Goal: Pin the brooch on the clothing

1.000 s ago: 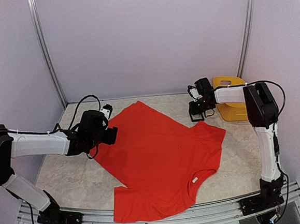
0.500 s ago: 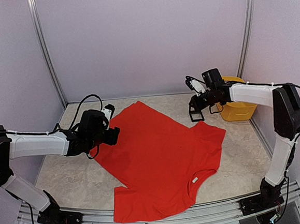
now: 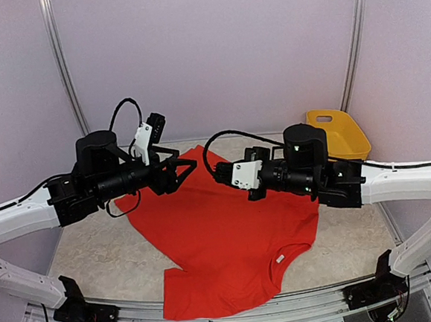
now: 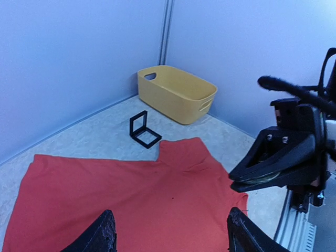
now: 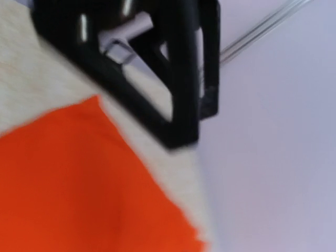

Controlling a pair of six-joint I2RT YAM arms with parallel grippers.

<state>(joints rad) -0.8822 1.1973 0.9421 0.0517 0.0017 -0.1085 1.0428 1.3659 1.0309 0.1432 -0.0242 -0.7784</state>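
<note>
Shirt: red, spread flat on the table, filling the centre and lower centre of the top view, with its label at lower right. My left end effector hovers over the upper left edge, jaws apart and empty. My right end effector faces it, closed; I cannot tell whether it holds the brooch. I judge the fabric light, limp and prone to bunching, so I would pinch a single layer on the chest.

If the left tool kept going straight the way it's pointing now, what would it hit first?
Probably the red T-shirt spread ahead of the left tool. The right tool hangs just beside that line; depth is unclear, so it might clip that first.
</note>
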